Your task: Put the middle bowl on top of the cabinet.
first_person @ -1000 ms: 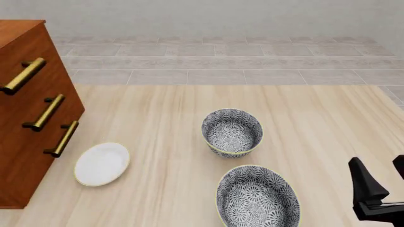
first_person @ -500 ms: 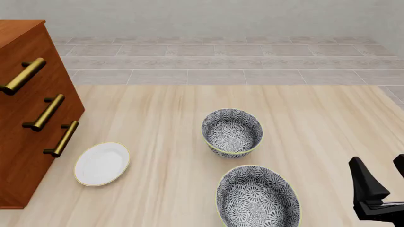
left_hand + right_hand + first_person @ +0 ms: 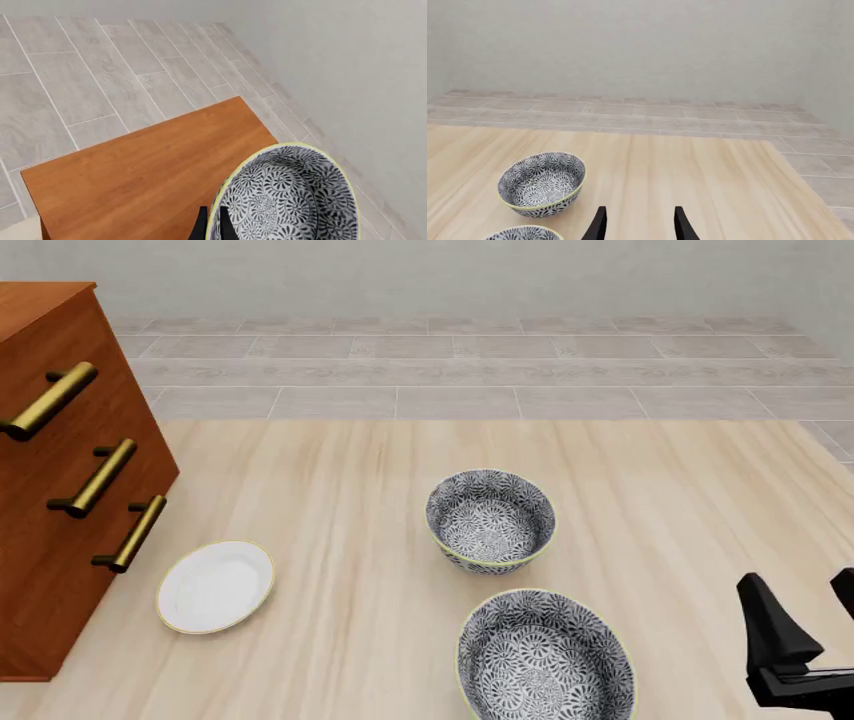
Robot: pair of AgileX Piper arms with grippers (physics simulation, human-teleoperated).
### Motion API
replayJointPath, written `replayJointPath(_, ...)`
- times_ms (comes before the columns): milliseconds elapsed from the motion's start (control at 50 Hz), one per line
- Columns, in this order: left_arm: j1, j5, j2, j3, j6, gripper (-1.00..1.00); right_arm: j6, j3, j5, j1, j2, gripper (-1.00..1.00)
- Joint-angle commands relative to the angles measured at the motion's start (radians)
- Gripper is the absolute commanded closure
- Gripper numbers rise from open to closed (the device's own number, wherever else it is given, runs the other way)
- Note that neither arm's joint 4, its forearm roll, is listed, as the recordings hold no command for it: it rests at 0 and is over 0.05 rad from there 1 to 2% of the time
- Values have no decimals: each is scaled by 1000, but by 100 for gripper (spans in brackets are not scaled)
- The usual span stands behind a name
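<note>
Seen in the left wrist view: the round bowl with dense black-and-white floral pattern and thin pale-yellow rim (image 3: 287, 200), pinched at its rim by the dark fingers of the left gripper (image 3: 212, 229), one tip inside the wall and one outside; held tilted above the flat top of the tall reddish-brown wooden cabinet (image 3: 147, 175), partly past the edge of that top, contact with the wood impossible to tell; grey tiled floor (image 3: 80, 75) and pale wall beyond. Seen in the front view: the same cabinet at the left edge of the light wooden table (image 3: 334, 490), with three brass bar handles (image 3: 94, 478) on its face; a small plain white plate (image 3: 215, 586) lying near its foot; a second patterned bowl (image 3: 490, 519) standing upright near the table middle; a third patterned bowl (image 3: 545, 656) nearer to the camera, just beside the second but apart. Right gripper (image 3: 637, 225) low over the table at the right, black fingers (image 3: 771, 625) spread apart, nothing between them, well apart from both bowls.
</note>
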Motion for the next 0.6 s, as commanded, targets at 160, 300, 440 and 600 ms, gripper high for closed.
replayJointPath(160, 15, -6, 23, 6, -10, 100, 4, 2, 12, -4, -13, -100)
replayJointPath(300, 28, -7, 38, 3, -2, 100, 4, 3, 10, -3, -10, -100)
replayJointPath(440, 53, 5, 53, -11, 24, 100, 3, 2, 9, -5, -9, -100)
replayJointPath(600, 70, 5, 71, -15, 36, 100, 3, 2, -9, -4, 9, -100)
